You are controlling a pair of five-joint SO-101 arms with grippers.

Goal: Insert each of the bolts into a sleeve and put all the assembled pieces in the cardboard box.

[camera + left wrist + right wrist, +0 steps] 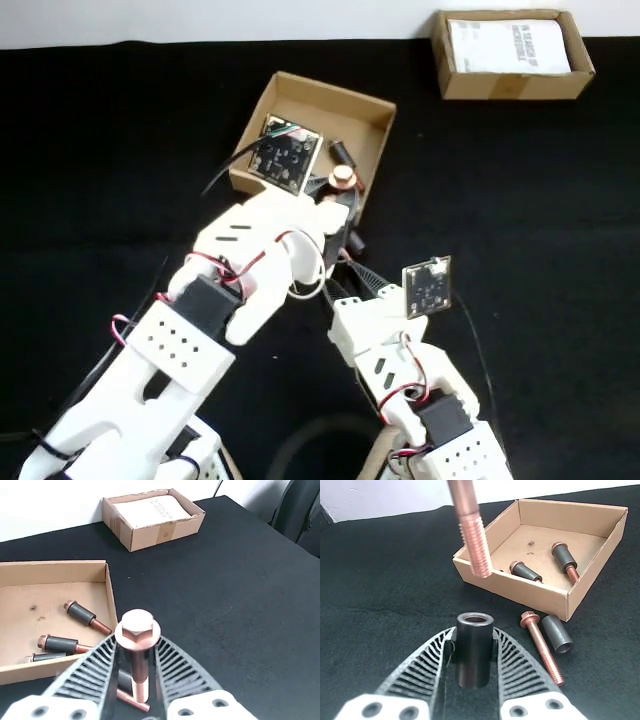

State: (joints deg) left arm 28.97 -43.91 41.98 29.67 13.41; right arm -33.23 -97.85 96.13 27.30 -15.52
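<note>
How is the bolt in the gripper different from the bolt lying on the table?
The held bolt stands upright in the left gripper; the table bolt lies flat. The held bolt hangs in the air; the table bolt rests beside a loose sleeve. Both look coppery.

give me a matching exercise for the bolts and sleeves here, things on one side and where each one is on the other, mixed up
Things
1. vertical bolt
2. upright sleeve
3. loose bolt
4. assembled pieces

Places
A. lying on the table beside the cardboard box
B. inside the cardboard box
C. held in the right gripper
D. held in the left gripper

Pairs: 1-D, 2-C, 3-A, 4-B
</note>
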